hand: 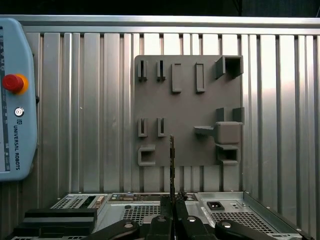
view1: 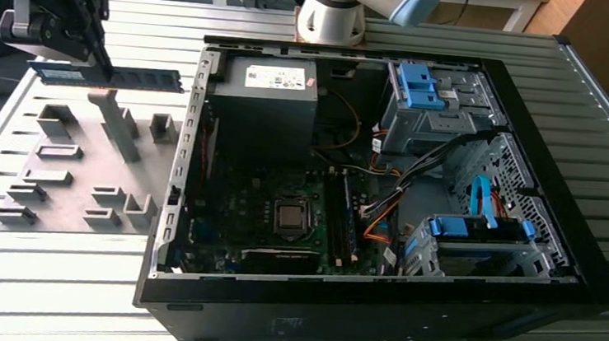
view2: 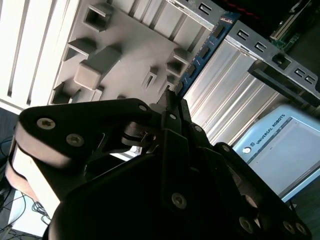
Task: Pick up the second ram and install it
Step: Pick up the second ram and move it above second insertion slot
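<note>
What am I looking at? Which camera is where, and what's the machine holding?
It is one robot arm with a two-fingered pincer at its end. The exterior view is a camera off the arm, looking down on a ribbed metal table. Both wrist views come from cameras riding on the arm, so the pincer's black body sits close in front. On the table lie an open computer case and, at the exterior view's left, a grey holder tray. The pincer is shut on the second ram, a thin blue memory stick, held above the tray, outside the case. The pale blue box in the first wrist view is the arm's handheld controller.
</note>
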